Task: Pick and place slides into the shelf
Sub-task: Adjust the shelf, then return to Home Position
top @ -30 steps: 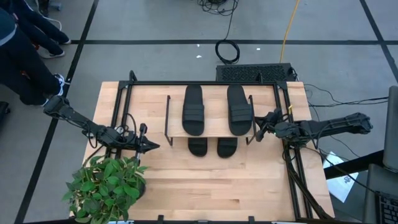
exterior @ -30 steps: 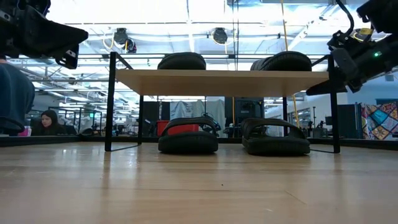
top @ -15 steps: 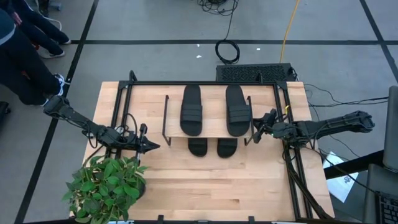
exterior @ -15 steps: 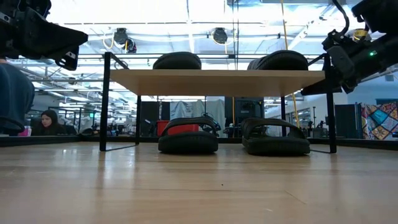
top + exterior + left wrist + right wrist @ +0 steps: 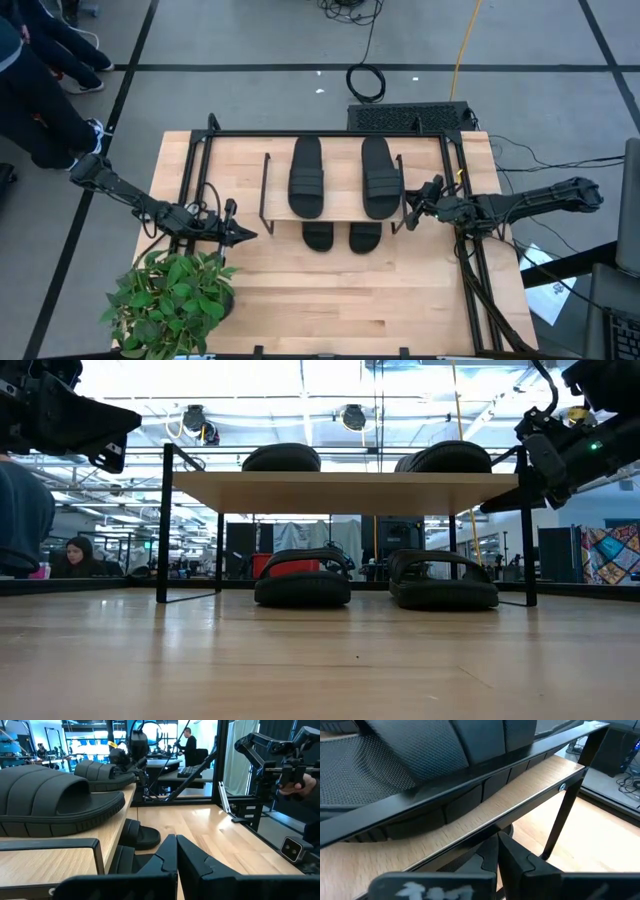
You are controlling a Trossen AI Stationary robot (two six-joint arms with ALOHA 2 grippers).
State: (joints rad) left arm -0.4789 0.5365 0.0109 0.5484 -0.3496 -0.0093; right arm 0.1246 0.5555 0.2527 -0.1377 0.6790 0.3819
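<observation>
1. The right gripper (image 5: 408, 213) sits at the right end of the shelf (image 5: 335, 210), near the desk's right edge. Its fingers are pressed fully together and hold nothing.
2. From overhead the tip lies against the shelf's right end, by the black leg. From table height it sits level with the top board. Whether it actually touches the frame cannot be told.
3. The right wrist view looks across the top of the wooden board and its black rail, with the closed fingers (image 5: 512, 857) just below.
4. The left gripper (image 5: 245, 235) hangs above the desk toward its left edge, beside a potted plant (image 5: 170, 300) at the front left corner. It is fully closed and empty, well apart from the shelf.
5. Two black slides (image 5: 306, 177) lie side by side on the shelf's top board.
6. Two more slides (image 5: 302, 582) rest on the desk beneath the board, toes poking out toward the front edge.
</observation>
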